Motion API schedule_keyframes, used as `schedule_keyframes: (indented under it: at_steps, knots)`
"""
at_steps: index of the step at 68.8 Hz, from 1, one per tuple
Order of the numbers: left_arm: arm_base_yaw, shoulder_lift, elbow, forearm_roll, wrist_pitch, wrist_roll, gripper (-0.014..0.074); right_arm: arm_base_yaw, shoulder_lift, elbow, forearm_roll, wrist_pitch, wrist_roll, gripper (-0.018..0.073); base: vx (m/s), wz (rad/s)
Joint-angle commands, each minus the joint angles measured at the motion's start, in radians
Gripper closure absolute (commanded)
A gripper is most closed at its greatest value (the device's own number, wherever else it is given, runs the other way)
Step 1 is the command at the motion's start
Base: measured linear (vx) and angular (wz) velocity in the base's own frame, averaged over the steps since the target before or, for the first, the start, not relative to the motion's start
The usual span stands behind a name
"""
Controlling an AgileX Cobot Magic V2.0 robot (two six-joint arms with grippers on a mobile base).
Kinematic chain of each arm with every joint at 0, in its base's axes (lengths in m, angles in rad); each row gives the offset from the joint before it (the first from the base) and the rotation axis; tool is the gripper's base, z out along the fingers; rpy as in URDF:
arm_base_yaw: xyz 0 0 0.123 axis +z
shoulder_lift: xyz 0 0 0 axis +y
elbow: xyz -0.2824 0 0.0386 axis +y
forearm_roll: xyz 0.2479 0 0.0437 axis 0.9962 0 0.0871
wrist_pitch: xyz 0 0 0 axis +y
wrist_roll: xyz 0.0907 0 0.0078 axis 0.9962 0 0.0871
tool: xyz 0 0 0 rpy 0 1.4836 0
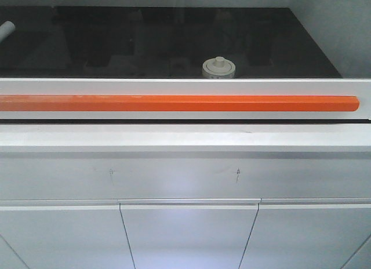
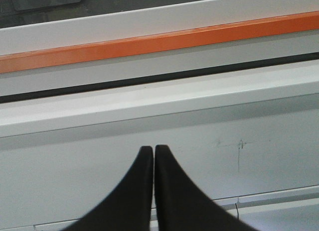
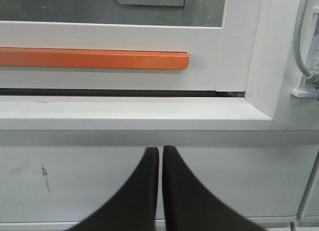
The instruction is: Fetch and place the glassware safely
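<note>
The glassware (image 1: 218, 67) is a small jar with a cream-white knobbed lid, standing on the dark floor behind a glass sash in the front view. Only its lid and upper rim show above the white sash frame. Neither wrist view shows the jar. My left gripper (image 2: 153, 148) is shut with nothing between its black fingers, facing the white panel below the sill. In the same way my right gripper (image 3: 160, 149) is shut and empty, low in front of the panel near the frame's right end.
An orange handle bar (image 1: 174, 103) runs across the white sash frame (image 1: 185, 84). A white sill (image 1: 185, 138) juts out below it, with cabinet doors (image 1: 188, 234) underneath. A grey cable (image 3: 301, 47) hangs at the far right. A white tube end (image 1: 6, 30) shows inside at the left.
</note>
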Motion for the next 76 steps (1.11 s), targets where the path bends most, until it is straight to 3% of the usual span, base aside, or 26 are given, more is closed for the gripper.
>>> schedule_keyframes:
  at_steps: [1, 76]
  knots:
    - [0.003, -0.012, 0.031, -0.007, -0.07, -0.002, 0.0594, -0.005, -0.009, 0.019, -0.008, -0.075, -0.006, 0.0563, 0.0, 0.0]
    - [0.003, -0.012, 0.031, -0.007, -0.07, -0.001, 0.0594, -0.005, -0.009, 0.019, -0.008, -0.075, -0.006, 0.0563, 0.0, 0.0]
